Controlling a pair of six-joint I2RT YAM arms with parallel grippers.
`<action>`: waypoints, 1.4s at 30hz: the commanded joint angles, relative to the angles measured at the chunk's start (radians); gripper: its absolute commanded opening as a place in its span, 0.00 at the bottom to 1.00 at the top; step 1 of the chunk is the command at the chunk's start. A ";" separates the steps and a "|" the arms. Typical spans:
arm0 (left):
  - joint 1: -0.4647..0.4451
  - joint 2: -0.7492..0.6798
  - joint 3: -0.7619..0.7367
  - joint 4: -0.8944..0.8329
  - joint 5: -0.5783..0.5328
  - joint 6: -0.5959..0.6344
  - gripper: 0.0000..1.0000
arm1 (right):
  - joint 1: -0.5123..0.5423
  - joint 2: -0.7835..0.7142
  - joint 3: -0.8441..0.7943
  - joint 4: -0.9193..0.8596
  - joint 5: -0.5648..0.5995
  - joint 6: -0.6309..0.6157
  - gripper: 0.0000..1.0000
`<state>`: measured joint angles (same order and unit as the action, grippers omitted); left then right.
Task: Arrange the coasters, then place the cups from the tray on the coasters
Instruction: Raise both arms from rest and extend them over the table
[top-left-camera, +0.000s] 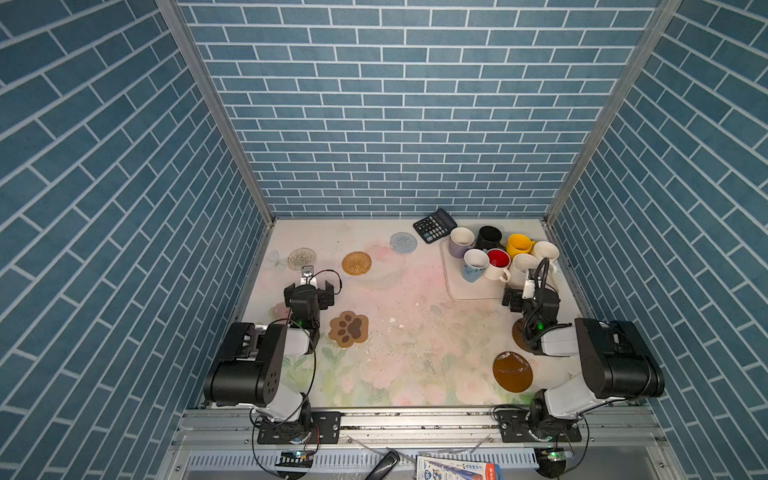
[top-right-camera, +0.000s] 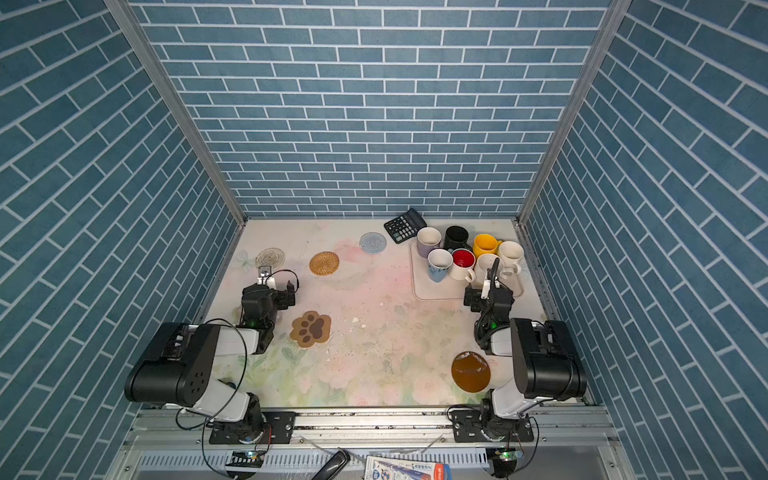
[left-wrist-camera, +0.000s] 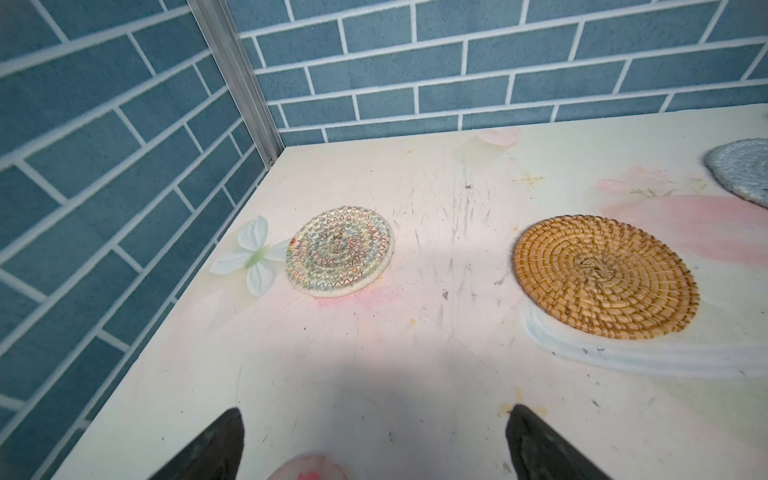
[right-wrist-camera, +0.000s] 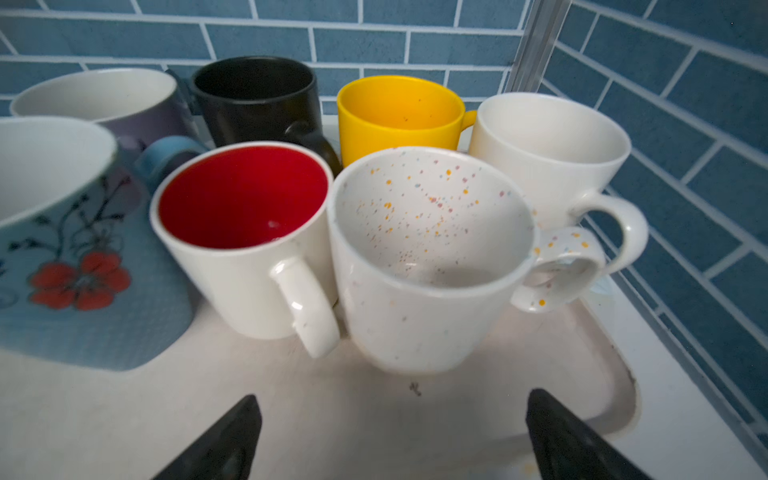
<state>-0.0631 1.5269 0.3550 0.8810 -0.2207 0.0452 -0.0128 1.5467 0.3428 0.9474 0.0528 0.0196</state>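
— At lower centre of the right wrist view, what's the right gripper (right-wrist-camera: 392, 399) doing?
— Jaws spread wide, holding nothing. The speckled cup (right-wrist-camera: 415, 316) stands just ahead on the tray (right-wrist-camera: 590, 365), mid-frame, handle pointing toward the right edge; this arm is much the nearer.

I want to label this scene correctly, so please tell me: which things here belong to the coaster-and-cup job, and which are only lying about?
Belongs to the job: tray; seven cups on it: lavender, black, yellow, red-inside, pale blue, speckled, cream; coasters, among them: woven tan, blue-grey, pale stitched, paw-shaped, amber disc.
Just lying about: calculator; printed packet below the front rail.
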 joint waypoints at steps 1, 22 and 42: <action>0.004 -0.001 0.018 0.006 -0.006 -0.002 0.99 | -0.013 -0.008 0.035 -0.058 -0.046 0.004 0.99; 0.005 0.001 0.019 0.005 -0.005 -0.001 0.99 | -0.015 -0.007 0.044 -0.075 -0.012 0.022 0.99; 0.006 -0.343 0.229 -0.549 -0.060 -0.061 0.99 | 0.004 -0.490 0.050 -0.441 0.129 0.109 0.99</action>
<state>-0.0620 1.2758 0.5106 0.5438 -0.2939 0.0124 -0.0151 1.2057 0.3550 0.6899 0.1123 0.0597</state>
